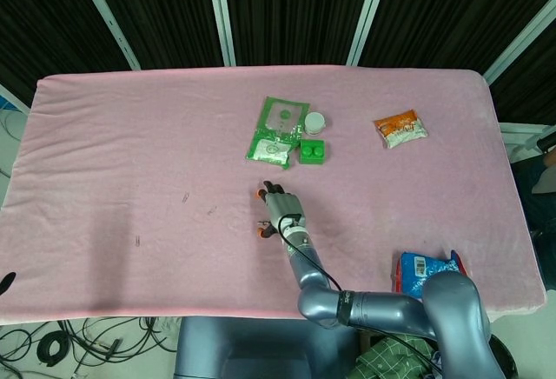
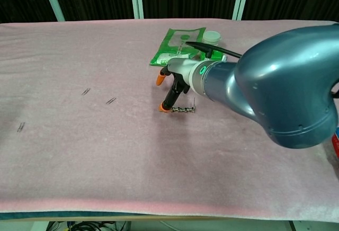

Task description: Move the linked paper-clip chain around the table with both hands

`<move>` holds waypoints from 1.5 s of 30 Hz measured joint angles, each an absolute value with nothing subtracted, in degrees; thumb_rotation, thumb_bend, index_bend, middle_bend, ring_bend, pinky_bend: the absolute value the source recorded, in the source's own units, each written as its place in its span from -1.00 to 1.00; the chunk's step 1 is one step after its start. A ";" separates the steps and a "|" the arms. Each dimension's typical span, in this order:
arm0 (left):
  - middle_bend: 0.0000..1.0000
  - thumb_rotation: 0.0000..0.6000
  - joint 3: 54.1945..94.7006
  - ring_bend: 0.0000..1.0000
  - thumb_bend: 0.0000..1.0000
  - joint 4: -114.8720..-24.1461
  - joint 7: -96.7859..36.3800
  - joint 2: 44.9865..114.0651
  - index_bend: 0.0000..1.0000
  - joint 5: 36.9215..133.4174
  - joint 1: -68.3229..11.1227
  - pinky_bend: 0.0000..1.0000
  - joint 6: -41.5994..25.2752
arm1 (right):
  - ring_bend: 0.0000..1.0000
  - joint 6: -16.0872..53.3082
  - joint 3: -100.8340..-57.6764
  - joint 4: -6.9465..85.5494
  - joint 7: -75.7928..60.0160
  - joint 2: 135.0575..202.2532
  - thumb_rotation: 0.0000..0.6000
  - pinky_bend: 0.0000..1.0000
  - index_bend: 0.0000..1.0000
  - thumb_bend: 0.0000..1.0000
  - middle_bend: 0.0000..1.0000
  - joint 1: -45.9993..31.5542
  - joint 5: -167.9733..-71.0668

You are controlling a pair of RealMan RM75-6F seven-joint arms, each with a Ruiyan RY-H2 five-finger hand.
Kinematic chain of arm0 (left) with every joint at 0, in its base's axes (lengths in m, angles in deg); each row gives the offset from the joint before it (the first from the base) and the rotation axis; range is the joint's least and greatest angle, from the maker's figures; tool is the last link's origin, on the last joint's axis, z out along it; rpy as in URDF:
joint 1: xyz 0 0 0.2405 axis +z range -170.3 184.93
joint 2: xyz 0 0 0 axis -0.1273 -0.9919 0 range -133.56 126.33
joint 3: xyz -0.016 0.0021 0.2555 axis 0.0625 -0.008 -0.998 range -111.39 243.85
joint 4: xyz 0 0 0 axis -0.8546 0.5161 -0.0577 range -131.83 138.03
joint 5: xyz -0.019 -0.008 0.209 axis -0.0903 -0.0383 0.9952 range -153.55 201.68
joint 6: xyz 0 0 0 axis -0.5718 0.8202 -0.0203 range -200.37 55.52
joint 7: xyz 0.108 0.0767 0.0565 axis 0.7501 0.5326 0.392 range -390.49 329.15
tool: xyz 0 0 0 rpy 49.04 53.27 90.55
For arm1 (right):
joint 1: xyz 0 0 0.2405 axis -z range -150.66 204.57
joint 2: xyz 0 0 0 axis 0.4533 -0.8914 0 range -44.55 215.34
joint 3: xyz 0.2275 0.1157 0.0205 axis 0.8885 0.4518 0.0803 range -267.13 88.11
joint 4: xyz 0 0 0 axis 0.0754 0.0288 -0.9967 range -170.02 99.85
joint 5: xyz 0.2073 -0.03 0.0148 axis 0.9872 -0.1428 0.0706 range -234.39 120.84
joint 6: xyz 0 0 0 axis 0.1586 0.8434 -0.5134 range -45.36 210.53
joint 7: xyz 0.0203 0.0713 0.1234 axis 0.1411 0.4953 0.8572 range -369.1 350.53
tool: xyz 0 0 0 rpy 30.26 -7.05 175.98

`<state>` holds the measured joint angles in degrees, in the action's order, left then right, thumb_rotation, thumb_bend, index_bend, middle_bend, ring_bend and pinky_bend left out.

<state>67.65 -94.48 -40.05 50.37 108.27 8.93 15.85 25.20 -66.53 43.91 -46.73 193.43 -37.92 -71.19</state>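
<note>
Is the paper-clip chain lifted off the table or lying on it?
Lying on it: in the chest view the paper-clip chain rests flat on the pink cloth, with a fingertip of the right robot hand at its end.

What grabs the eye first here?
The big grey-blue right arm fills the right of the chest view, its right hand mid-table with orange-tipped fingers touching down at the end of the short paper-clip chain. Behind it lie a green packet and green block; loose clips dot the pink cloth to the left.
</note>
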 measured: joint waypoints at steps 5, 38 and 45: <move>-0.99 1.00 67.67 -1.00 -0.57 -94.30 -39.97 50.48 -0.87 108.34 8.91 -1.00 15.85 | -0.97 24.39 -66.38 46.44 -44.98 190.08 1.00 -0.58 -0.60 -0.62 -1.00 -35.81 -73.96; -0.95 1.00 68.60 -1.00 -0.56 -95.14 -29.11 55.07 -0.78 107.15 5.52 -1.00 12.16 | -0.97 14.97 -77.02 60.95 -11.64 148.62 1.00 -0.58 -0.77 -0.66 -1.00 -0.74 -121.68; -0.93 1.00 70.57 -1.00 -0.57 -96.44 -28.27 54.37 -0.69 107.94 3.94 -1.00 13.08 | -0.97 1.27 -83.29 64.18 -16.82 149.93 1.00 -0.58 -0.78 -0.67 -1.00 8.70 -128.47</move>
<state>70.57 -96.44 -28.27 54.37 107.94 3.94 13.08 1.27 -83.29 64.18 -16.82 149.93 8.70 -128.47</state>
